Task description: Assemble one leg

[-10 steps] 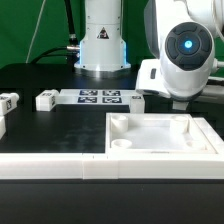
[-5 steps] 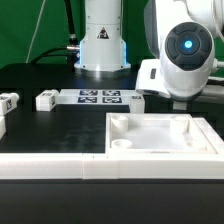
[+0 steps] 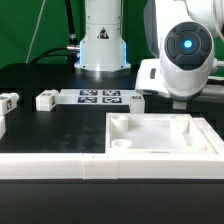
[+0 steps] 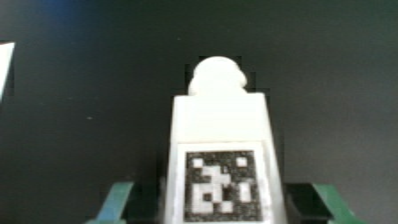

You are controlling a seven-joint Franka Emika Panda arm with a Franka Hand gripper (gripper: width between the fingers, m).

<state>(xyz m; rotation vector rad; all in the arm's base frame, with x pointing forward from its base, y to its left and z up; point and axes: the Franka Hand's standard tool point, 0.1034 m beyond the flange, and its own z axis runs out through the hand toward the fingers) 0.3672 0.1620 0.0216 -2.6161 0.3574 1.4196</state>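
In the wrist view a leg (image 4: 221, 120), a white block with a rounded far end and a marker tag on its upper face, lies lengthwise between my fingers over the black table. My gripper (image 4: 217, 205) straddles it. The green fingertips (image 4: 125, 200) stand on either side of the leg, and the jaws are closed on it. In the exterior view the gripper (image 3: 181, 100) hangs low behind the far rim of the square panel (image 3: 200, 128), at the exterior view's right. The straddled leg just shows there.
The marker board (image 3: 100, 97) lies at the back centre. Two more legs (image 3: 45, 100) (image 3: 8, 100) lie at the exterior view's left, and a small white part (image 3: 136, 100) sits beside the marker board. A long white rail (image 3: 50, 167) runs along the front.
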